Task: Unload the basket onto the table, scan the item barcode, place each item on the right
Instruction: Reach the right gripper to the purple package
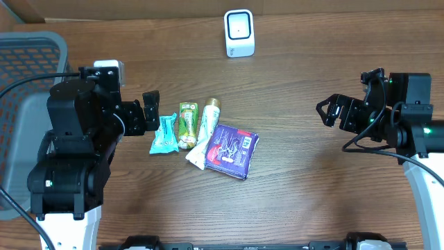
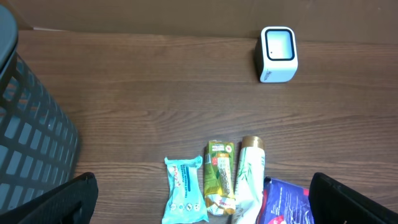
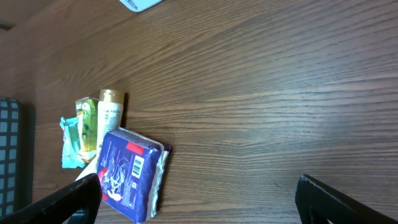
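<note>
open tabletop (image 1: 291, 187) btwn purple pack (image 1: 232, 151) & right gripper (image 1: 325, 111), jaws wide.

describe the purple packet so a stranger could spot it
On the wooden table, find the row of four small items near the middle. The purple packet lies at the end nearest the right arm. It alone is dark purple and widest.
</note>
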{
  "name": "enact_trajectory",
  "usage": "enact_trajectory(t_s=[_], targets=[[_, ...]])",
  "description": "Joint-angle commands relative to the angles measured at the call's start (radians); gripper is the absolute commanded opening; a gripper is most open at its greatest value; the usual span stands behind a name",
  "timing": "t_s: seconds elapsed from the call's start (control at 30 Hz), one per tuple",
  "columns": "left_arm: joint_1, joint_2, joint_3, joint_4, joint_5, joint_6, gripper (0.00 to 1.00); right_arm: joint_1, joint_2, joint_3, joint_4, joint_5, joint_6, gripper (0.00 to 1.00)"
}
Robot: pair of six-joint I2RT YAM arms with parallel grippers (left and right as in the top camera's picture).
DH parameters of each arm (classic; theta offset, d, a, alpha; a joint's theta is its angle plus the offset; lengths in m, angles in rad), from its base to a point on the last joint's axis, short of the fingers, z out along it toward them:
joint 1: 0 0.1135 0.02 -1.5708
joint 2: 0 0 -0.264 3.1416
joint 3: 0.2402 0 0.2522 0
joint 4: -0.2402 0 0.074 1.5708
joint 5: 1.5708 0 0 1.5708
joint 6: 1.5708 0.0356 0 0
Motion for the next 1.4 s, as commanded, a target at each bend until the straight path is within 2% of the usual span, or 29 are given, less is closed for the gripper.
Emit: enact_trajectory(t_s=[0.0,0.7,0.87,1.07,1.37], targets=[[0.000,-0.005,0.015,-0.002,-0.003,0.011,1.00,-0.003,0.002,0.019,0.005,0.005,-0.008,1.00],[0.000,-0.005,0.015,-0.002,-0.003,0.011,1.00,0.034,0.016,0.019,-0.003,-0.156,0.024,0.99],[0.000,-0.005,0.015,-0.002,-0.003,0.011,1.00,0.123,0.087,0.018,-0.022,-0.157,0.084,0.92],[0.000,-0.005,0.014,-0.002,-0.003,0.011,1.00,0.304,0.232,0.018,0.007,-0.156,0.145,0.77],[0.000,-0.005,0.015,-0.002,-0.003,0.011,1.00,0.526,0.356,0.018,0.099,-0.156,0.249,0.75]])
